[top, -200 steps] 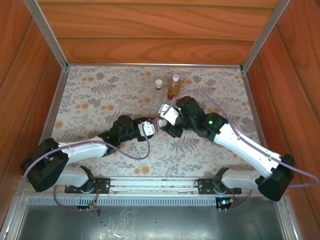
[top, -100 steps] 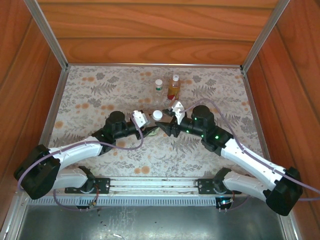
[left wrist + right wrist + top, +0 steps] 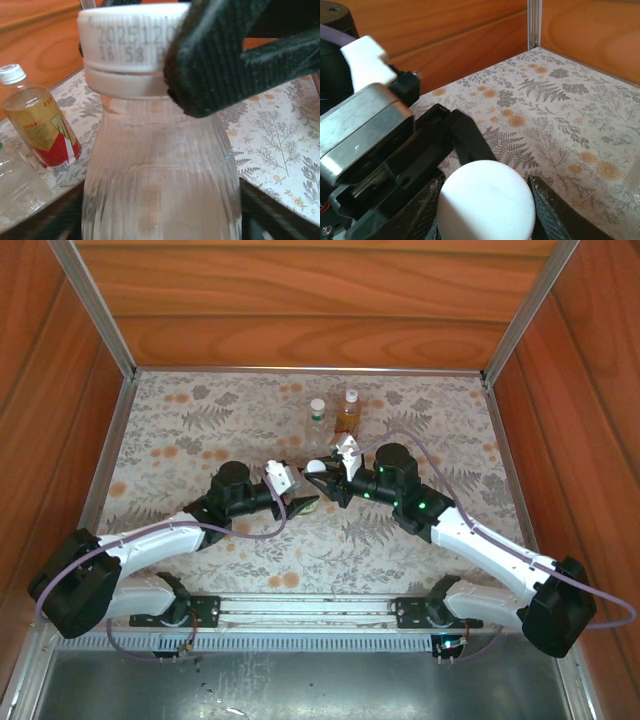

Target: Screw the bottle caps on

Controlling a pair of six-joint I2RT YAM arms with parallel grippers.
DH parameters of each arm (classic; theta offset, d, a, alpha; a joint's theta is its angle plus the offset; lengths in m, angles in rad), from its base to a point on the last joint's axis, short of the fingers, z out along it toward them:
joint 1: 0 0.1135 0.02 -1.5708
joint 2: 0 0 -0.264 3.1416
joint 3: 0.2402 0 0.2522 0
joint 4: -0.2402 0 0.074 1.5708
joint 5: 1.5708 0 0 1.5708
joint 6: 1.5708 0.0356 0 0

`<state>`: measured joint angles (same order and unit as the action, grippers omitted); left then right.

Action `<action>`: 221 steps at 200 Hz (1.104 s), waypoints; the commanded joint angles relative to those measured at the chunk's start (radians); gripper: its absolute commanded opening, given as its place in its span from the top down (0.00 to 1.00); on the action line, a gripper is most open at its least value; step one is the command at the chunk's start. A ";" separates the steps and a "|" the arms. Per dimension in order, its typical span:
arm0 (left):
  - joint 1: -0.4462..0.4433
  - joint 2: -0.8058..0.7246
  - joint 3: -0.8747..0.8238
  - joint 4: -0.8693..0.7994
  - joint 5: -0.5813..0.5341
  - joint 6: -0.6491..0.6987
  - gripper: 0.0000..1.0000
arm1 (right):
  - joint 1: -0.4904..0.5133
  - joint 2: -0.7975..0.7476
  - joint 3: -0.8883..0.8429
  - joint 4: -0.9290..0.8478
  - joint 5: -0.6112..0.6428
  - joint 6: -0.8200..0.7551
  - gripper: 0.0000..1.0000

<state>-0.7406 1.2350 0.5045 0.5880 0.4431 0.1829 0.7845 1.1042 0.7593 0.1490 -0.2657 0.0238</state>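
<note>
Right gripper [image 3: 485, 205] moved in, fingers now clamped on cap [image 3: 125, 47] of near bottle [image 3: 160, 170]. Left gripper [image 3: 306, 503] flanks its body, grip unclear. Totals: 3 bottles, 3 caps; amber bottle [image 3: 347, 416] and clear bottle [image 3: 317, 426] stand far.

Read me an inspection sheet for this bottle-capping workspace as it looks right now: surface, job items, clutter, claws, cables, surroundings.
Surface: floral mat lying flat under the arms.
Job's things: back clear bottle and amber bottle stand capped, side by side. A ribbed bottle with a white cap on its neck sits between the claws.
Clutter: nothing seen.
Claws: left claw straddles the ribbed bottle's body, grip unclear. Right claw is closed on the white cap.
Cables: lilac cables loop loosely over each arm.
Surroundings: wooden walls and metal corner posts.
</note>
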 commanded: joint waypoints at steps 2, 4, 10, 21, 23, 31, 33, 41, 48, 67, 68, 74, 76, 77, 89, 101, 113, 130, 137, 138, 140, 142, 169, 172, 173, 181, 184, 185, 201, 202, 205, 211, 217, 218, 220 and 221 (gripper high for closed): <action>-0.001 -0.014 -0.013 0.022 -0.011 -0.004 0.14 | -0.011 -0.012 0.022 -0.029 0.103 -0.029 0.72; 0.000 -0.018 -0.018 0.022 -0.013 -0.005 0.12 | -0.012 -0.010 0.021 -0.029 0.111 -0.032 0.72; -0.001 -0.030 -0.032 0.022 -0.023 -0.011 0.09 | -0.015 -0.001 0.024 -0.024 0.139 -0.034 0.72; -0.001 -0.056 -0.061 0.022 -0.051 -0.024 0.04 | -0.027 0.024 0.028 -0.009 0.178 -0.031 0.73; -0.001 -0.062 -0.066 0.022 -0.058 -0.026 0.03 | -0.029 0.030 0.031 -0.007 0.182 -0.032 0.73; -0.001 -0.085 -0.092 0.021 -0.080 -0.038 0.01 | -0.038 0.057 0.042 -0.001 0.187 -0.036 0.73; -0.001 -0.090 -0.098 0.021 -0.086 -0.041 0.01 | -0.041 0.065 0.046 0.000 0.187 -0.037 0.73; -0.001 -0.115 -0.126 0.022 -0.112 -0.053 0.00 | -0.051 0.101 0.064 0.006 0.189 -0.038 0.73; -0.001 -0.135 -0.148 0.022 -0.137 -0.067 0.00 | -0.059 0.134 0.080 0.014 0.186 -0.040 0.73; -0.001 -0.196 -0.207 0.022 -0.182 -0.106 0.00 | -0.079 0.229 0.131 0.043 0.164 -0.045 0.73; -0.001 -0.199 -0.209 0.022 -0.184 -0.108 0.00 | -0.080 0.233 0.134 0.044 0.163 -0.046 0.73; -0.001 -0.217 -0.225 0.021 -0.197 -0.121 0.00 | -0.086 0.262 0.155 0.043 0.158 -0.048 0.73; -0.001 -0.224 -0.231 0.021 -0.202 -0.127 0.00 | -0.087 0.273 0.163 0.044 0.158 -0.049 0.73; -0.001 -0.227 -0.233 0.022 -0.204 -0.130 0.00 | -0.088 0.278 0.167 0.043 0.157 -0.049 0.73; -0.001 -0.265 -0.262 0.022 -0.224 -0.158 0.00 | -0.101 0.330 0.201 0.051 0.152 -0.056 0.73; 0.000 -0.300 -0.287 0.022 -0.244 -0.179 0.00 | -0.110 0.376 0.232 0.050 0.145 -0.066 0.73; -0.001 -0.333 -0.307 0.022 -0.263 -0.189 0.00 | -0.119 0.412 0.257 0.045 0.131 -0.074 0.73; -0.002 -0.364 -0.327 0.021 -0.284 -0.195 0.00 | -0.127 0.450 0.274 0.039 0.121 -0.080 0.72; -0.001 -0.371 -0.331 0.022 -0.291 -0.196 0.00 | -0.128 0.461 0.276 0.038 0.119 -0.086 0.71; -0.001 -0.371 -0.331 0.022 -0.290 -0.196 0.00 | -0.129 0.463 0.276 0.038 0.120 -0.087 0.71; 0.000 -0.371 -0.331 0.022 -0.293 -0.196 0.00 | -0.129 0.465 0.276 0.038 0.119 -0.087 0.70; 0.000 -0.372 -0.331 0.022 -0.294 -0.195 0.00 | -0.129 0.467 0.276 0.039 0.117 -0.090 0.70; 0.000 -0.361 -0.321 0.022 -0.297 -0.193 0.00 | -0.129 0.480 0.277 0.033 0.101 -0.093 0.62; 0.000 -0.360 -0.320 0.022 -0.298 -0.193 0.00 | -0.129 0.481 0.278 0.033 0.099 -0.094 0.60; 0.000 -0.359 -0.319 0.022 -0.299 -0.193 0.00 | -0.129 0.480 0.279 0.033 0.099 -0.094 0.59; 0.000 -0.358 -0.315 0.022 -0.303 -0.191 0.00 | -0.129 0.474 0.283 0.028 0.098 -0.093 0.52; 0.000 -0.357 -0.315 0.022 -0.306 -0.191 0.00 | -0.129 0.471 0.284 0.028 0.098 -0.093 0.50; 0.000 -0.357 -0.316 0.022 -0.305 -0.190 0.00 | -0.129 0.469 0.285 0.027 0.097 -0.093 0.49; 0.001 -0.358 -0.311 0.022 -0.310 -0.185 0.00 | -0.130 0.435 0.285 0.031 0.109 -0.093 0.34; 0.001 -0.358 -0.310 0.022 -0.312 -0.184 0.00 | -0.130 0.432 0.285 0.031 0.112 -0.093 0.33; 0.000 -0.359 -0.310 0.022 -0.313 -0.183 0.00 | -0.130 0.424 0.284 0.032 0.115 -0.093 0.31; 0.001 -0.357 -0.307 0.021 -0.317 -0.179 0.00 | -0.129 0.407 0.282 0.030 0.130 -0.094 0.26; 0.002 -0.355 -0.304 0.022 -0.326 -0.177 0.00 | -0.129 0.387 0.277 0.024 0.141 -0.098 0.21; 0.001 -0.354 -0.303 0.022 -0.328 -0.176 0.00 | -0.129 0.384 0.276 0.022 0.144 -0.100 0.20; 0.001 -0.352 -0.302 0.022 -0.331 -0.174 0.00 | -0.129 0.376 0.273 0.020 0.148 -0.100 0.19; 0.002 -0.352 -0.302 0.022 -0.334 -0.173 0.00 | -0.129 0.373 0.272 0.020 0.150 -0.101 0.18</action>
<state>-0.7406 0.8768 0.1768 0.5983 0.1459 0.0036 0.6601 1.5612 1.0286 0.1707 -0.1467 -0.0597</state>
